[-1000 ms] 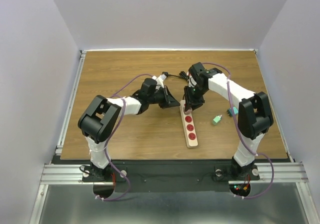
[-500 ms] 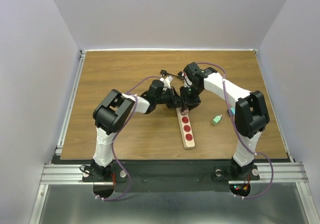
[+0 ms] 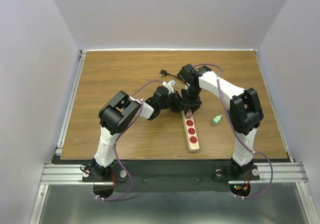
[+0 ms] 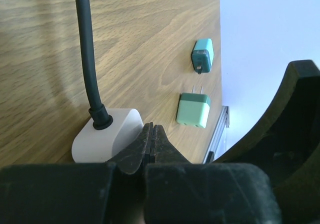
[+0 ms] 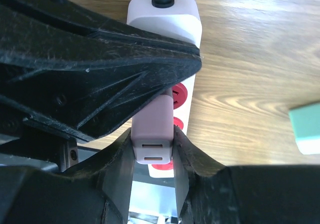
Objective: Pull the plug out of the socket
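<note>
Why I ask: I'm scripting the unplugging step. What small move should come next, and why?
Probably lift the right gripper straight away from the long beige power strip. It is shut on the pale pink rectangular plug, which looks seated over a red outlet, while the shut left gripper lies across the strip's cord end, seemingly pinning it down.

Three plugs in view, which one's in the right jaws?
The pale pink plug, clamped by the right gripper over the socket. The light green adapter and teal adapter lie loose on the table.
</note>
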`<state>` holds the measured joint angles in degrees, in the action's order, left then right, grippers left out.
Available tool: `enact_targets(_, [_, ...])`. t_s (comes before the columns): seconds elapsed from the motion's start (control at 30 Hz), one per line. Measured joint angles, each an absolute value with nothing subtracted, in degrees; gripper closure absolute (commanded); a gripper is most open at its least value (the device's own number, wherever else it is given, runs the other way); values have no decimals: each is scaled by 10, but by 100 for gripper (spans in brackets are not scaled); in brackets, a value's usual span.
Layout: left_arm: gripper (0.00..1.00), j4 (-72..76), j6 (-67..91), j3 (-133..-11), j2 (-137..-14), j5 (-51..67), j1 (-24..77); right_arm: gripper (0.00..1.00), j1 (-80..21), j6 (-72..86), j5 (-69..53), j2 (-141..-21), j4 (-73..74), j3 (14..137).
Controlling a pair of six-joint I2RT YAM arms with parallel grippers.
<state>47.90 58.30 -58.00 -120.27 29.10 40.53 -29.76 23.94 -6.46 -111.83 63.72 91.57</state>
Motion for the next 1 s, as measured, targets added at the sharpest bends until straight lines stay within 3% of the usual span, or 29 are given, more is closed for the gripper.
enact_targets(1.0, [100,501,543,-587,-1210,265,425,99,-297,255,13,-1088,653,959])
